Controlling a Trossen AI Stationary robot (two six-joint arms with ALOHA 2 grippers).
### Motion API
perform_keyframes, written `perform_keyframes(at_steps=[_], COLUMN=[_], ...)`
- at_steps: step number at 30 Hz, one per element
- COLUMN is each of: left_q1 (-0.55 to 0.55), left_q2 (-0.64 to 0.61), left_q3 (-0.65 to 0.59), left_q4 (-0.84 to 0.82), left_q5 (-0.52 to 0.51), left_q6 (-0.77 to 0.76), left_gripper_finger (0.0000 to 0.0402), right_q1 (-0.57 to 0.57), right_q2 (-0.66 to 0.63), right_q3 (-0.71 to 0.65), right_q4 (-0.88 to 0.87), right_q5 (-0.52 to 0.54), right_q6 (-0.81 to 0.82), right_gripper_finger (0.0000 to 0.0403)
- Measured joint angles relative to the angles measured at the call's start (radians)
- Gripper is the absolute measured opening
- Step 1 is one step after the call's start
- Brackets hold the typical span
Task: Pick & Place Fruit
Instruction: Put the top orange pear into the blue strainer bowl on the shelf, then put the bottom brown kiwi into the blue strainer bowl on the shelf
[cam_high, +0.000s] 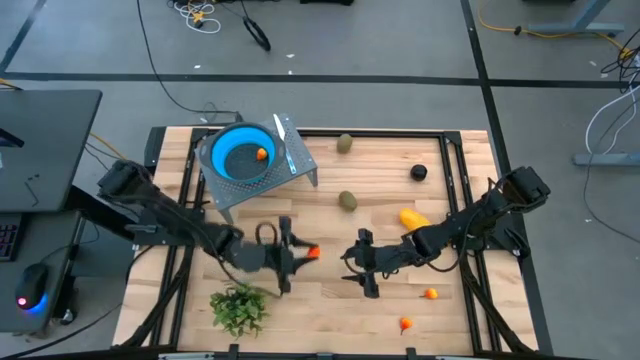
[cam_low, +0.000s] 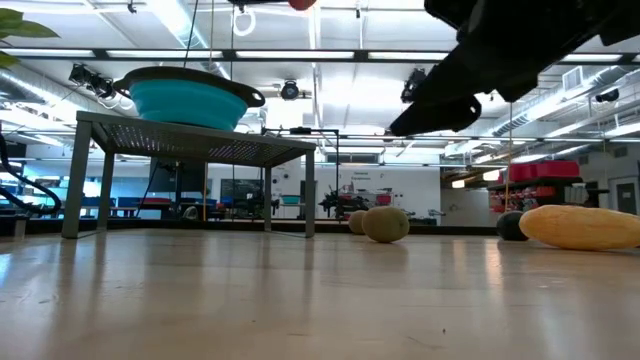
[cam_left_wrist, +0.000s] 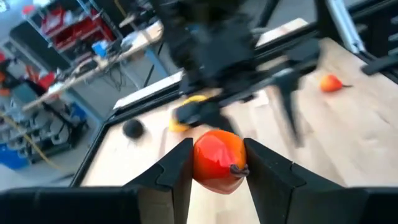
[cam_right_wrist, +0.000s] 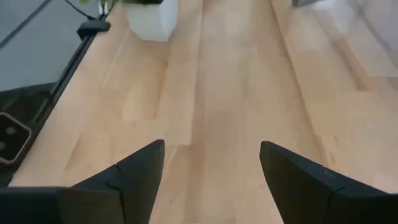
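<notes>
My left gripper (cam_high: 303, 253) is near the table's middle, shut on a small orange-red toy fruit (cam_left_wrist: 217, 160). My right gripper (cam_high: 360, 266) faces it from the right, open over bare wood (cam_right_wrist: 211, 155). A blue bowl (cam_high: 243, 155) sits on a grey metal stand and holds one orange fruit (cam_high: 262, 154). On the table lie two olive ovals (cam_high: 344, 143) (cam_high: 347, 200), a dark ball (cam_high: 418, 172), a yellow-orange piece (cam_high: 413, 218) and two tiny orange fruits (cam_high: 430, 293) (cam_high: 405, 323). My left gripper pinches the orange-red fruit by its two sides (cam_left_wrist: 198, 163) between both fingers (cam_left_wrist: 177, 171). The fingers come level from the table's left. The fruit (cam_low: 300, 3) is lifted clear, high above the table in the low view.
The metal stand (cam_high: 300, 170) with the bowl rises at the far left of the board. A green leafy sprig (cam_high: 240, 305) in a white pot lies near the front left. Black rails (cam_high: 455, 150) frame the wooden board. My right arm (cam_low: 500, 50) hangs over the middle.
</notes>
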Motion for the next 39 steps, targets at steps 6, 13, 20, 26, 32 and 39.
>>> perform_keyframes(at_steps=[6,13,20,26,32,39], left_q1=[0.102,0.246,0.441,0.579,0.644,0.645], left_q2=[-0.231,-0.487,-0.57,-0.561,-0.561,-0.561], left_q3=[0.0,0.0,0.0,0.0,0.0,0.0], left_q4=[-0.258,-0.557,-0.735,-0.759,-0.758,-0.749], left_q5=[0.011,-0.14,-0.148,-0.127,-0.01,0.023], left_q6=[-0.087,-0.153,-0.215,-0.283,-0.316,-0.325], left_gripper_finger=[0.014,0.0143,0.0143,0.0153,0.0205,0.026], right_q1=[0.015,0.011,0.008,0.008,0.008,0.008], right_q2=[0.0,0.0,0.0,0.0,0.001,0.001], right_q3=[0.0,0.0,0.0,0.0,0.0,0.0], right_q4=[-0.006,-0.008,-0.001,-0.001,-0.001,-0.001], right_q5=[0.0,0.002,0.003,0.003,0.003,0.002], right_q6=[0.002,0.0,0.0,0.0,0.0,0.0], right_gripper_finger=[0.0273,0.0273,0.0273,0.0273,0.0273,0.0273])
